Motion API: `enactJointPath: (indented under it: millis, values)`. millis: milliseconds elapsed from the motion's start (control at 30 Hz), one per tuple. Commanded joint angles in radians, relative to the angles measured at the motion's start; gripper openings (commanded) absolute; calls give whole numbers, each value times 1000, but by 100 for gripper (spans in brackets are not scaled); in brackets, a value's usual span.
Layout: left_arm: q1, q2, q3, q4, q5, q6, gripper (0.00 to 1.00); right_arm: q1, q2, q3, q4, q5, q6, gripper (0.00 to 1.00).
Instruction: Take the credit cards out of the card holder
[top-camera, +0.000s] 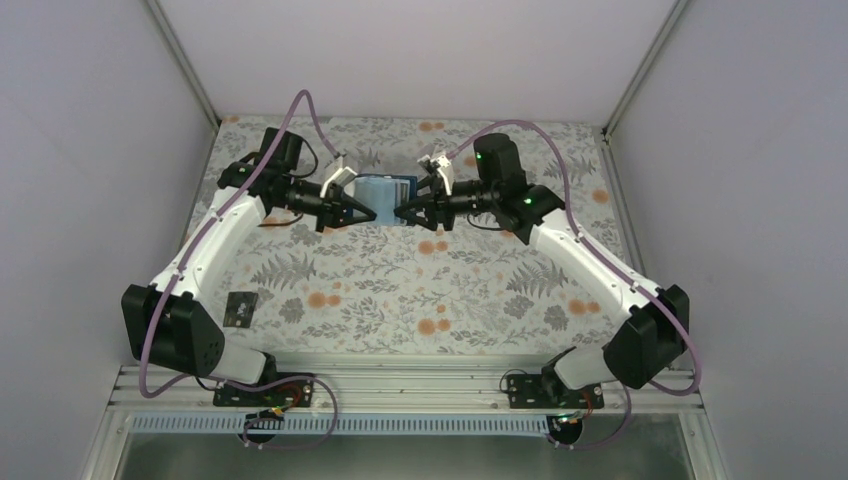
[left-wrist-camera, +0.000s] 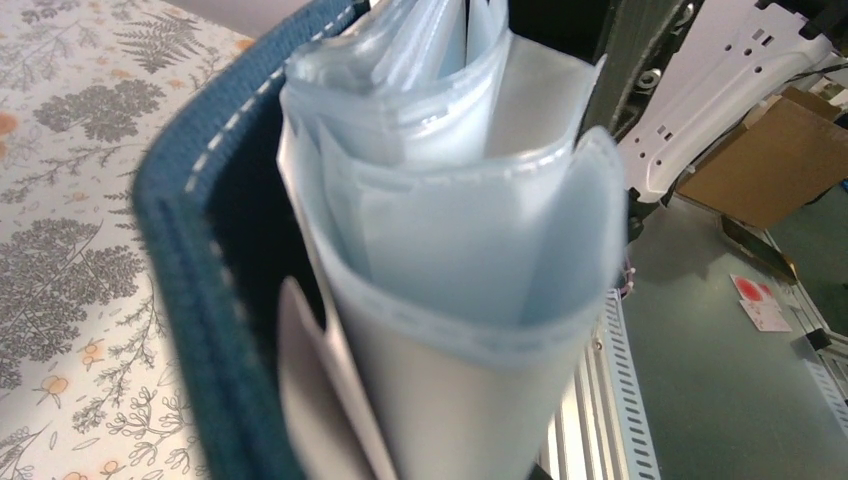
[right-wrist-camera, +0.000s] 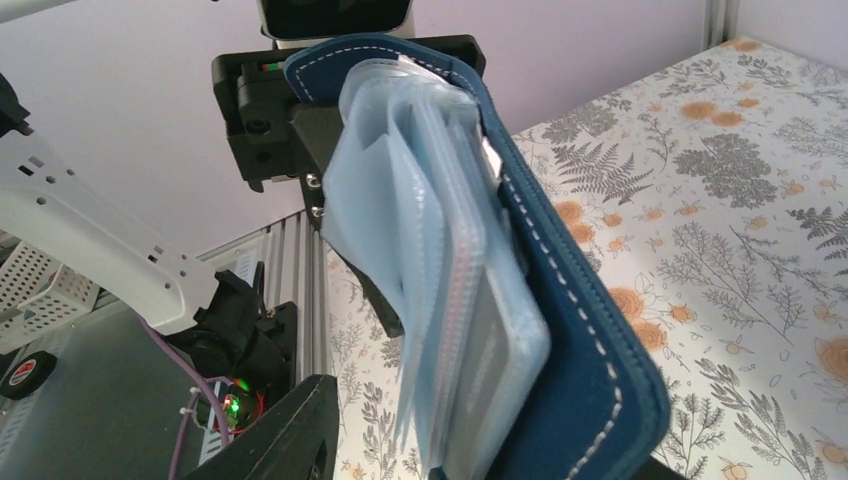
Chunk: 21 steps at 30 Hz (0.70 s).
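Top camera looks down; both wrist cameras crowd the card holder (right-wrist-camera: 590, 320).

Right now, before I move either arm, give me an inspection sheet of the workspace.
Surface: floral-patterned tablecloth, flat.
Job's things: navy blue stitched card holder held off the table, pale plastic pockets fanned; no card visible inside. A small black card lies near the left arm's base.
Clutter: nothing seen.
Grippers: left gripper clamps an end of the holder; right gripper is part open at the other end.
Cables: purple cables arch over both arms.
Surroundings: grey enclosure walls, aluminium rail.
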Motion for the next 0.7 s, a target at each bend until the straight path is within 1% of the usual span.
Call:
enactJointPath:
  millis: [0,100,233,333,667]
  values:
    - [-2,-24,8,-9,54,48,2,-7,7,-4,8,33,-19,47]
    - [-4,-21,8,-9,49,48,2,-7,16,-10,5,24,-25,47]
    - [-2,-21,10,-15,58,59,2,-6,9,-36,8,29,-47,39]
    - [-2,-22,10,-26,70,76,2,-8,4,-49,8,29,-62,39]
    - [-4,-30,6,-43,82,107,2,-6,40,-65,86,-1,10,33]
